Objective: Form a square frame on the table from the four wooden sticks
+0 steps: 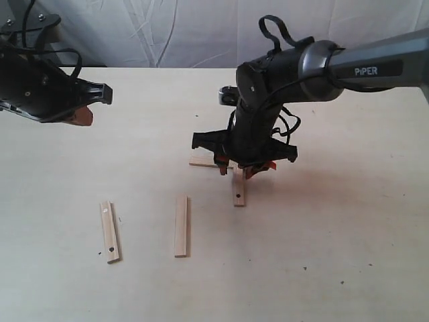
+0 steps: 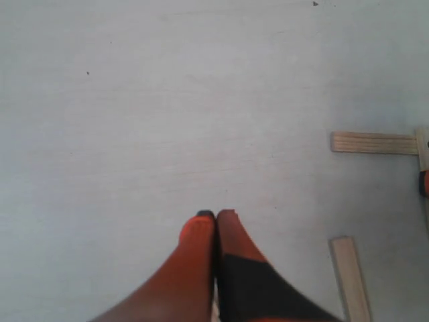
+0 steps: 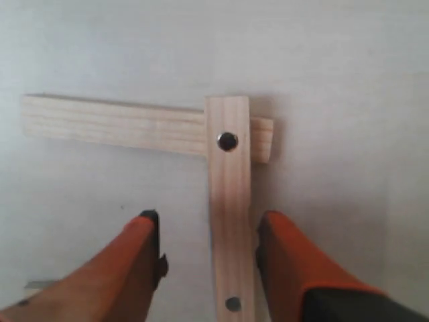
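Two pale wooden sticks form an L on the table (image 1: 335, 241). A holed stick (image 3: 229, 201) lies across one end of a plain stick (image 3: 114, 124). My right gripper (image 3: 208, 231) hangs over the holed stick, open, one finger on each side, with a gap showing on one side. In the exterior view the holed stick (image 1: 238, 190) pokes out below that gripper (image 1: 236, 169). Another holed stick (image 1: 110, 231) and a plain stick (image 1: 181, 225) lie apart at the front left. My left gripper (image 2: 216, 216) is shut and empty, raised at the far left (image 1: 84, 115).
A white crumpled backdrop (image 1: 167, 33) stands behind the table's far edge. The right arm's dark body (image 1: 288, 67) reaches in from the right. In the left wrist view three stick pieces (image 2: 372, 143) (image 2: 352, 275) show at the side.
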`<state>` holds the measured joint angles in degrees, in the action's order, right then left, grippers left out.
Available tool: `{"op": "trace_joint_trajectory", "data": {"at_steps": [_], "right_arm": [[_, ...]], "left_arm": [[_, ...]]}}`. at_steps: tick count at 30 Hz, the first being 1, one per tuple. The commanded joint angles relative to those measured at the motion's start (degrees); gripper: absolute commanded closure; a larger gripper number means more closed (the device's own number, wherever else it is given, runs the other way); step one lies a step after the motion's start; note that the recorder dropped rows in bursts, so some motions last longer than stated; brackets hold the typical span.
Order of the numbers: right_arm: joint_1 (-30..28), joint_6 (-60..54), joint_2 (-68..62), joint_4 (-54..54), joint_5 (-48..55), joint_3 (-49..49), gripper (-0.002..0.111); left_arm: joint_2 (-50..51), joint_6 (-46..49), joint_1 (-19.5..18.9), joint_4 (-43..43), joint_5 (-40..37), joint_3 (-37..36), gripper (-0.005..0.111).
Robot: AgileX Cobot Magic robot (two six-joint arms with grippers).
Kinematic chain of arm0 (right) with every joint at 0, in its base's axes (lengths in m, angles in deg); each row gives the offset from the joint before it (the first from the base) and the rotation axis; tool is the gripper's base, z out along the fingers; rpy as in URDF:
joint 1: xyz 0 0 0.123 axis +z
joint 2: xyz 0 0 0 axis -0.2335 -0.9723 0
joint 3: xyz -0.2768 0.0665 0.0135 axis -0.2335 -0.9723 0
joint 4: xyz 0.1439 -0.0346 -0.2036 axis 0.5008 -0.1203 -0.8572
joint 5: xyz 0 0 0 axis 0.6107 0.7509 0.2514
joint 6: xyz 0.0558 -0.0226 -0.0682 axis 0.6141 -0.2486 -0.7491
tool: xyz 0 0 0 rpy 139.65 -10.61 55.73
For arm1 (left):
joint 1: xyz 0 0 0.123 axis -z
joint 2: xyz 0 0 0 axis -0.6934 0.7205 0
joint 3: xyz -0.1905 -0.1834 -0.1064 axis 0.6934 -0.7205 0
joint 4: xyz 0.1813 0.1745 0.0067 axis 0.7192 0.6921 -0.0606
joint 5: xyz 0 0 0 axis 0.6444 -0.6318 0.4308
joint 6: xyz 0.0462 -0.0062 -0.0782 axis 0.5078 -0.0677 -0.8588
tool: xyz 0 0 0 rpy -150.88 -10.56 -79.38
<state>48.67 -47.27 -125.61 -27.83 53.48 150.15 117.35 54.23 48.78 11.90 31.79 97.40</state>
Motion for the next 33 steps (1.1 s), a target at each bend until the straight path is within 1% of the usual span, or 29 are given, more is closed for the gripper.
{"op": "trace_joint_trajectory", "data": {"at_steps": [1,2,5,6,10,12,13,14,15,16,17,21,25,30,31,33], "right_arm": [[-6.51,-10.71,3.35,15.5,2.36,0.35,0.072],[-7.56,-13.65,4.01,16.8,3.59,0.35,0.074],[-9.38,-14.58,6.45,14.01,6.55,0.2,0.076],[-10.72,-15.01,8.42,12.77,8.08,0.2,0.076],[-14.82,-17.85,12.44,13.41,10.45,0.2,0.076],[-16.91,-19.71,14.47,13.23,11.73,0.2,0.076],[-18.11,-21.01,15.96,12.66,12.83,0.2,0.076],[-18.58,-21.76,16.69,12.21,13.49,0.2,0.076],[-18.68,-22.02,17.31,10.78,14.96,0.2,0.076],[-18.68,-22.02,17.46,10.29,15.49,0.2,0.076],[-18.41,-22.11,17.6,10.26,16.09,0.2,0.076],[-15.61,-24.26,17.6,10.47,15.96,0.2,0.076],[-14.43,-24.39,17.6,10.26,14.54,0.2,0.076],[-14.43,-24.5,17.6,9.56,14.52,0.2,0.076],[-14.43,-24.5,17.6,9.35,14.52,0.2,0.076],[-14.43,-24.5,17.6,9.14,14.61,0.2,0.076]], "left_arm": [[0.01,2.34,3.94,-0.86,1.97,-2.38,0.107],[0.01,2.59,5.57,-0.86,1.97,-3.36,0.107],[0.01,2.71,10.66,-0.02,2.61,-5.53,0.107],[0.01,-0.07,13.9,1.65,3.53,-7.24,0.107],[0.09,-13.16,19.74,8.57,5.94,-9.62,0.107],[0.09,-22.12,23.03,12.45,7.14,-10.33,0.107],[0.25,-29.4,26.37,17.15,8.79,-10.33,0.107],[0.43,-33.75,28.12,19.91,9.94,-10.33,0.107],[1.85,-43.3,31.04,26.5,11.2,-10.33,0.107],[2.86,-46.58,32.06,29.07,11.2,-10.33,0.107],[5.16,-52.63,33.91,32.86,10.66,-10.33,0.107],[11.76,-54.4,34.64,32.54,13.64,-10.33,0.106],[13.07,-54.48,34.64,31.2,13.87,-10.33,0.091],[13.07,-54.48,34.64,31.09,17.05,-10.33,0.068],[13.07,-54.48,34.64,30.77,17.7,-10.33,0.065],[13.21,-54.48,34.64,30.3,18.56,-10.33,0.063]]}}
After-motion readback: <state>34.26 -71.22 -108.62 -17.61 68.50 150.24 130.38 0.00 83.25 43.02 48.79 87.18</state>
